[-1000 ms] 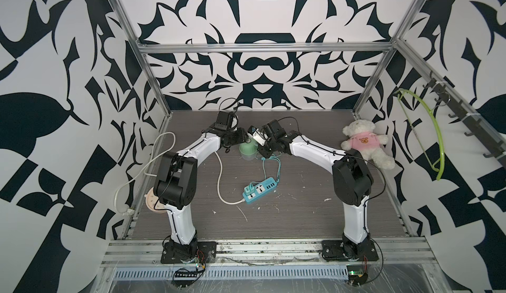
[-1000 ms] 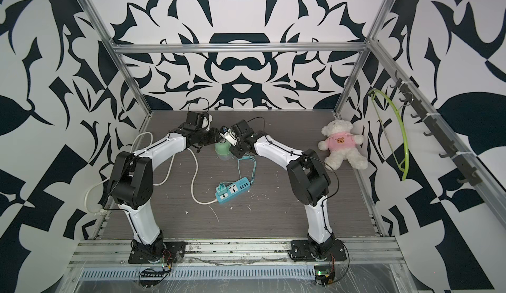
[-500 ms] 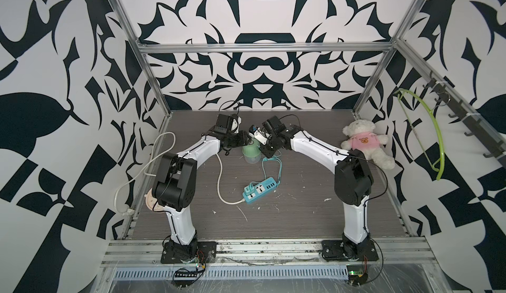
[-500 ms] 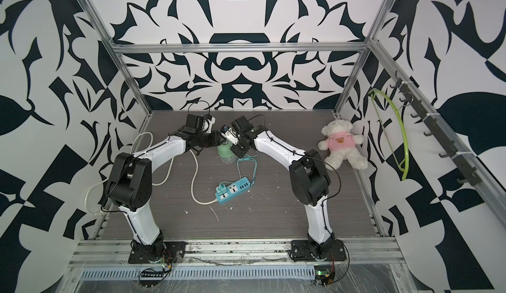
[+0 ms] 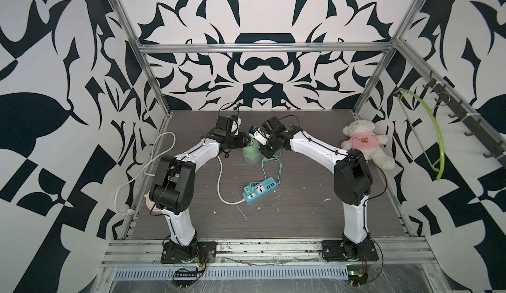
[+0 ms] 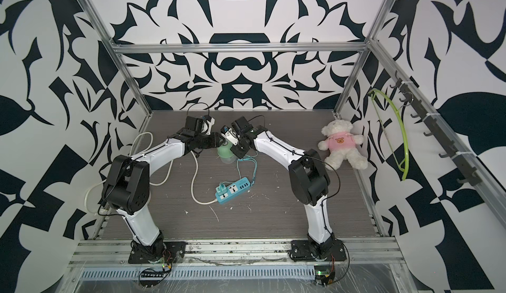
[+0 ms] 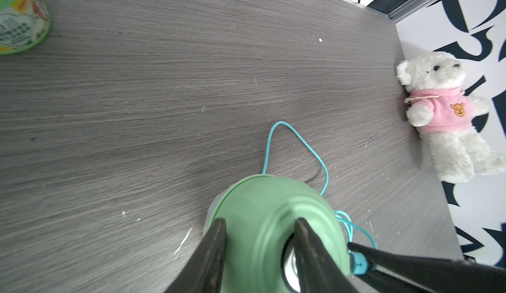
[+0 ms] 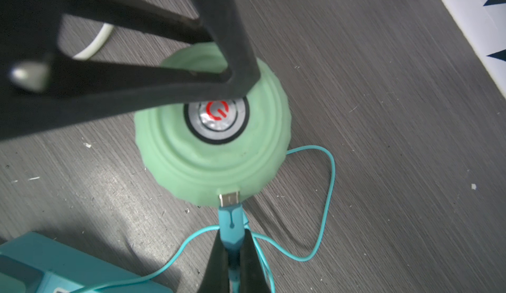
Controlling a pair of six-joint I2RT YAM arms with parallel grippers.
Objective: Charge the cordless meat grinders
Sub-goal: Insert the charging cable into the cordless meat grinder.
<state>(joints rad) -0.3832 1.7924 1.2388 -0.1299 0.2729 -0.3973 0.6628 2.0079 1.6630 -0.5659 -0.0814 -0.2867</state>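
One cordless meat grinder (image 8: 213,152) stands upright toward the desk's (image 5: 301,223) far edge, midway between its side edges. The left tool (image 7: 260,228), jaws partly spread, clasps the domed top. The right tool (image 8: 232,239) is pinched tight on the teal plug (image 8: 230,215), whose long axis points straight into the dome's lower side, the side facing the power strip (image 5: 260,190). The plug's metal tip meets the dome, but whether it is fully seated is unclear. The silver button (image 8: 216,117) bears a red power symbol; no brand is legible.
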